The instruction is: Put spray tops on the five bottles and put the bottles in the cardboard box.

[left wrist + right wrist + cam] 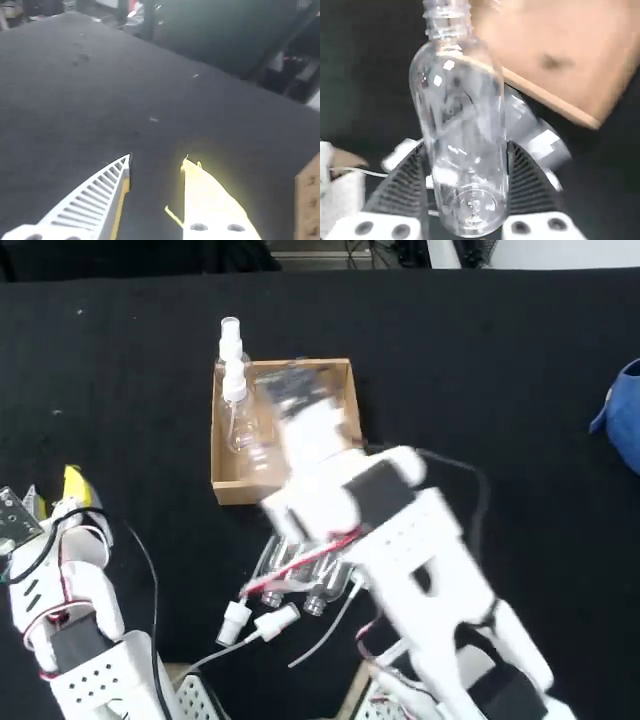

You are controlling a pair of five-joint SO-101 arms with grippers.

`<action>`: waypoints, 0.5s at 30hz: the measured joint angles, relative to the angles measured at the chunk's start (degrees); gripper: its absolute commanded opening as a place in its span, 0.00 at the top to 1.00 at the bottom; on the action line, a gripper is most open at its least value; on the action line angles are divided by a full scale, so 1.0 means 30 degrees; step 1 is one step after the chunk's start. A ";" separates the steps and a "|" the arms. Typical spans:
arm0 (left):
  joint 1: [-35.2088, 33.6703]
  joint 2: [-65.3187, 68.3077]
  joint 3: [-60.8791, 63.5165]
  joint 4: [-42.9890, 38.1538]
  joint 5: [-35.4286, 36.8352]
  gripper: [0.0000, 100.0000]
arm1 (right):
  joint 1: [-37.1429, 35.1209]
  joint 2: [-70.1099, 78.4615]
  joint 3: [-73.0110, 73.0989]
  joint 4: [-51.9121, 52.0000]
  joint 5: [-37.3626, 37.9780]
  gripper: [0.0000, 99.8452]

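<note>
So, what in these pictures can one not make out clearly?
High view: the blurred right arm covers part of the cardboard box, so its contents are unsure.
High view: the same arm partly hides the lying bottles; their number is unclear.
Right wrist view: the held bottle is cut off at the edge.

— What lies on the black-covered table [500, 370]?
— An open, shallow brown cardboard box [238, 490]; just off its near wall, clear plastic bottles [283, 558] lying flat beside loose white spray tops [237, 619]; well to its right, a blue object [622, 420].
</note>
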 measured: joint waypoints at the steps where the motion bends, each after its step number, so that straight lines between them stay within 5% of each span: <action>1: -0.0293 0.0000 -0.0029 0.0176 -0.0264 0.97 | -0.0645 0.0264 0.0352 -0.0908 -0.0264 0.98; 15: -0.1377 0.2286 -0.0615 0.1582 -0.4454 0.97 | -0.3253 0.6447 0.1172 -1.0022 -0.4161 0.98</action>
